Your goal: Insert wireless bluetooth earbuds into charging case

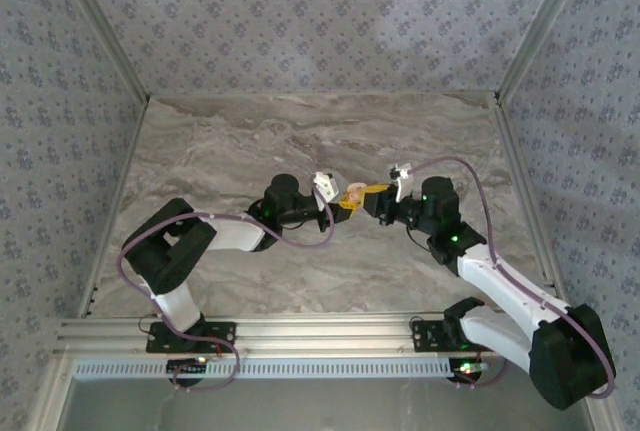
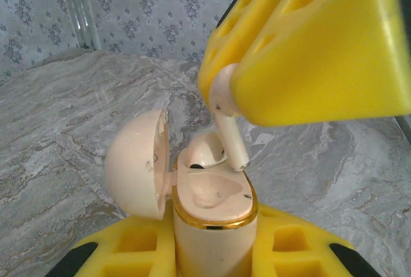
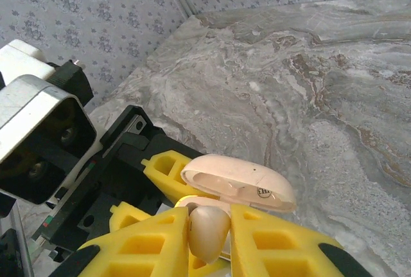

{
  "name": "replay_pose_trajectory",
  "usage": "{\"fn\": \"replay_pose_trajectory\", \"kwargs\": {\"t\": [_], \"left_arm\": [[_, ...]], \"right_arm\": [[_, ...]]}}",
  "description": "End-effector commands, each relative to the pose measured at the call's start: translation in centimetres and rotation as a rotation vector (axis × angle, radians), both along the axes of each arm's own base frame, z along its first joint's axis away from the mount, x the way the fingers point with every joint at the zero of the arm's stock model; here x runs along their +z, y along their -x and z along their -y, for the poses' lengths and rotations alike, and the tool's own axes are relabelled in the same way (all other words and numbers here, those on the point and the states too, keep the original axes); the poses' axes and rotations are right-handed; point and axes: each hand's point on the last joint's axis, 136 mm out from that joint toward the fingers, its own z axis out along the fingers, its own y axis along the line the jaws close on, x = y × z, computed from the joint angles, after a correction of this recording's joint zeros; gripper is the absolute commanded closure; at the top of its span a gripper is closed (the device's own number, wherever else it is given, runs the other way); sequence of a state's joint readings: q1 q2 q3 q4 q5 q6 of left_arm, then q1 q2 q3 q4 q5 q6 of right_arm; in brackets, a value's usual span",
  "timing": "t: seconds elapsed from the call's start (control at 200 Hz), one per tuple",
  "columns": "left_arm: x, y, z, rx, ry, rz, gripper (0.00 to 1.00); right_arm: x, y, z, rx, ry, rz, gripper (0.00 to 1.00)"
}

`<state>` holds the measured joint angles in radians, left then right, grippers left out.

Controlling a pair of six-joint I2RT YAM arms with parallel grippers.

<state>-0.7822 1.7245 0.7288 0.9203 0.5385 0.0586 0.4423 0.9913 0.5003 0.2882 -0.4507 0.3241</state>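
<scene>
Left of the charging case (image 1: 352, 194), the left gripper (image 1: 336, 203) reaches in over the middle of the marble table (image 1: 230, 141). Its yellow fingers (image 2: 128, 251) are closed partway and clamp the case's cream body from both sides. The case stands upright between them with its gold rim on top. On the case's left side the rounded lid (image 2: 136, 164) stands open on its hinge, its hollow facing the sockets. In the case's far socket sits a seated earbud (image 2: 200, 151), with its white bulb showing above the rim. Just above the case's right rim hangs the second earbud (image 2: 229, 126), stem pointing down. Its tip is close to the rim, but whether it touches cannot be told. Right of the case, the right gripper (image 3: 209, 235) has its own yellow fingers (image 2: 308, 45) pinched nearly shut on that earbud's bulb. The right wrist view shows the bulb squeezed between the two pads, just in front of the case's open lid.
</scene>
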Motion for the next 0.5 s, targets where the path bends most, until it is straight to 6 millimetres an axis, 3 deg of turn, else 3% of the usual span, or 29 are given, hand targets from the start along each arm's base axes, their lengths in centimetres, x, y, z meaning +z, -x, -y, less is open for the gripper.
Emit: {"fn": "replay_pose_trajectory", "kwargs": {"t": [0.0, 0.265, 0.5], "left_arm": [[1.0, 0.5, 0.7, -0.036, 0.036, 0.024, 0.88], [1.0, 0.5, 0.7, -0.036, 0.037, 0.029, 0.88], [1.5, 0.6, 0.7, -0.038, 0.047, 0.035, 0.88]], "right_arm": [[2.8, -0.4, -0.9, 0.026, -0.035, 0.078, 0.77], [3.4, -0.4, -1.7, 0.056, -0.048, 0.092, 0.77], [2.5, -0.4, -2.0, 0.063, -0.035, 0.077, 0.77]]}}
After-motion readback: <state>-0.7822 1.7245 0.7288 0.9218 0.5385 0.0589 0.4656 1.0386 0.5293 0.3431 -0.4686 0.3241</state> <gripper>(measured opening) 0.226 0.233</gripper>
